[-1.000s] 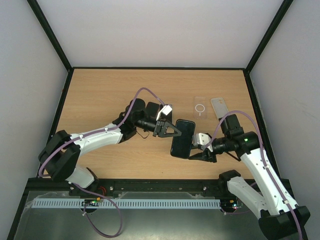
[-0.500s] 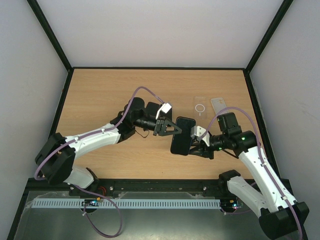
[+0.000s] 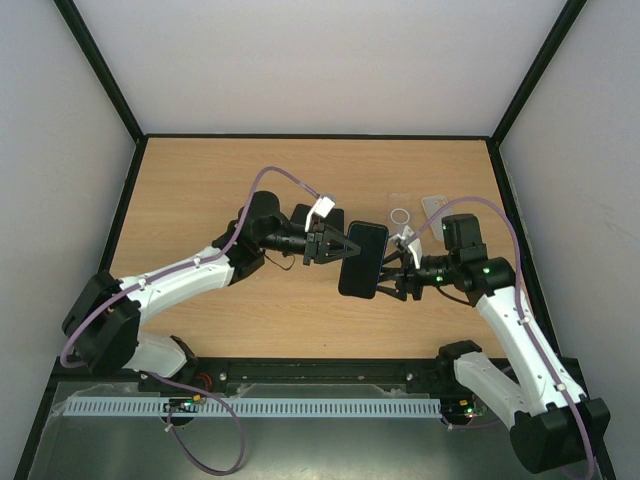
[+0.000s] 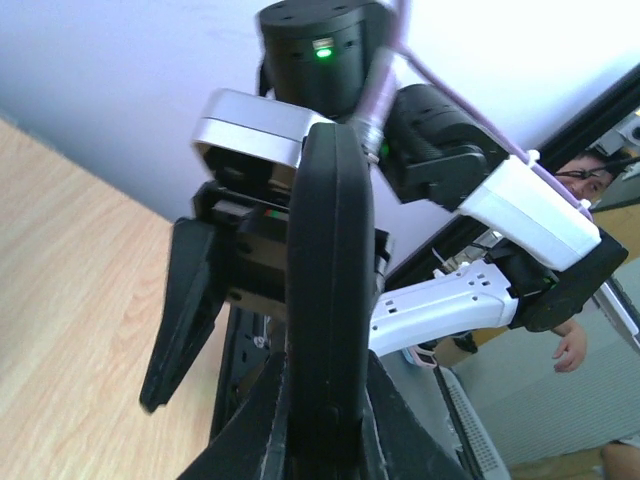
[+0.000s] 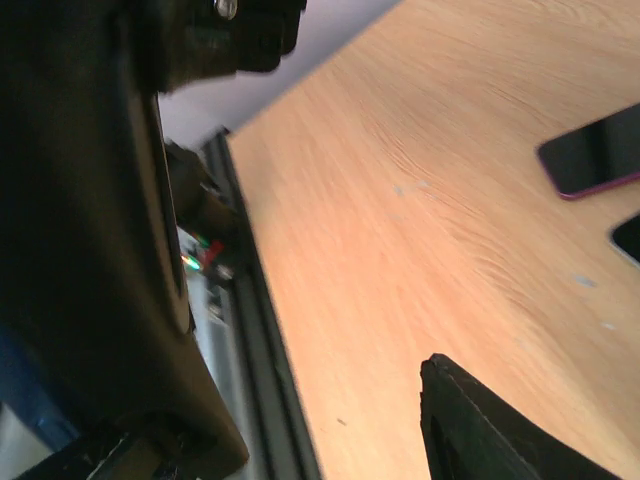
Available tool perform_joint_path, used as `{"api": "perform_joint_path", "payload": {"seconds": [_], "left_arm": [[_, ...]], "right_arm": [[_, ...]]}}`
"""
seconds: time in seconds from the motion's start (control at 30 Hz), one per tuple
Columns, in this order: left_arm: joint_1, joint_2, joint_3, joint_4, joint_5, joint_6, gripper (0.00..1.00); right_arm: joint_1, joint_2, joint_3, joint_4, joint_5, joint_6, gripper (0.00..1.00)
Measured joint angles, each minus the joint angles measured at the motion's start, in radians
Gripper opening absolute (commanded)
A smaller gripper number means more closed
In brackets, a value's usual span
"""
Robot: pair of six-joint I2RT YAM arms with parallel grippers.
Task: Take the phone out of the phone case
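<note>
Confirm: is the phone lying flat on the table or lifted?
Lifted. The left gripper is shut on the phone, holding it clear of the table; the right wrist view shows wood well below it.

White shells (image 3: 185,275), black joints (image 3: 262,218), black left claw (image 3: 350,250) — purple cables (image 3: 275,171), green lights (image 4: 322,52)

The left arm (image 3: 190,275) stretches from its base at the near left, its forearm angled toward the middle and its wrist roughly level, pointing right. The left hand (image 3: 340,247) is closed tight, with both fingers pinching the edge of the phone (image 3: 362,260). The right arm (image 3: 515,320) rises from the near right, bends at the elbow and turns its wrist leftward, so the two hands face each other. The right hand (image 3: 394,277) has its jaws spread. One of its fingers (image 4: 185,300) stands clear of the phone's side, gripping nothing.
</note>
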Motion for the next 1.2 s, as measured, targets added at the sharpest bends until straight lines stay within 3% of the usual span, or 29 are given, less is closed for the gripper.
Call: {"api": "perform_joint_path", "payload": {"seconds": [0.17, 0.4, 0.53, 0.67, 0.73, 0.9, 1.07, 1.2], "left_arm": [[0.0, -0.018, 0.003, 0.051, -0.026, 0.053, 0.03], [0.0, 0.027, -0.013, 0.184, -0.064, -0.005, 0.03], [0.012, 0.071, -0.018, 0.274, -0.067, -0.081, 0.06], [0.029, 0.08, -0.014, 0.281, -0.068, -0.128, 0.33], [0.041, 0.079, -0.011, 0.237, -0.073, -0.129, 0.48], [0.078, 0.019, 0.087, -0.128, -0.223, 0.01, 0.69], [0.057, -0.099, 0.195, -0.408, -0.521, 0.182, 0.7], [-0.078, -0.136, 0.199, -0.514, -0.813, 0.301, 0.71]], "right_arm": [[-0.038, 0.06, -0.01, 0.172, -0.211, 0.24, 0.44], [-0.055, 0.063, -0.007, 0.221, -0.322, 0.288, 0.03], [-0.069, 0.036, -0.007, 0.216, -0.282, 0.321, 0.02], [-0.064, -0.002, -0.026, 0.27, -0.222, 0.432, 0.02], [-0.055, -0.015, -0.028, 0.315, -0.175, 0.492, 0.02], [-0.049, -0.017, -0.027, 0.319, -0.042, 0.6, 0.02], [-0.05, -0.007, -0.031, 0.303, 0.067, 0.678, 0.02], [-0.051, -0.008, -0.045, 0.301, 0.172, 0.738, 0.02]]}}
